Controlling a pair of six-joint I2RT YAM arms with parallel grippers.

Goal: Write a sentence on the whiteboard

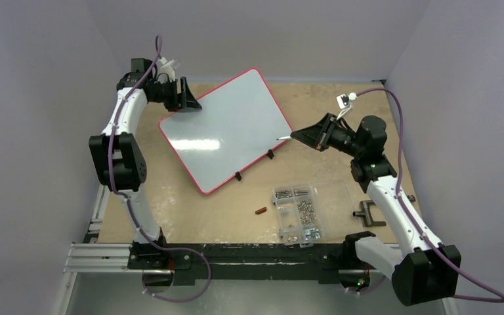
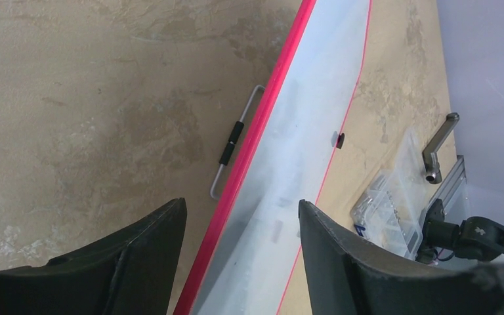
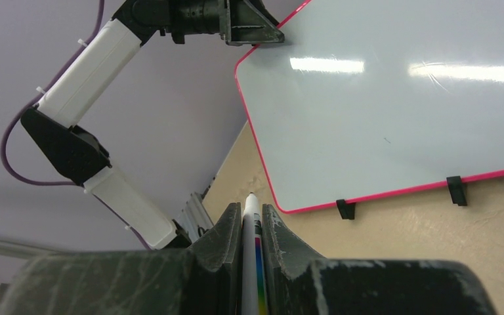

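Left gripper (image 2: 241,203) jaws apart, right gripper (image 3: 249,210) clamped on marker (image 3: 249,252)

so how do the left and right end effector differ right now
The left end effector is open, while the right end effector is shut on a marker. The left one straddles the red rim of the whiteboard on its left side. The right one sits by the board's right corner, with the marker tip pointing at the board. Both are black, two-fingered and close to the whiteboard.
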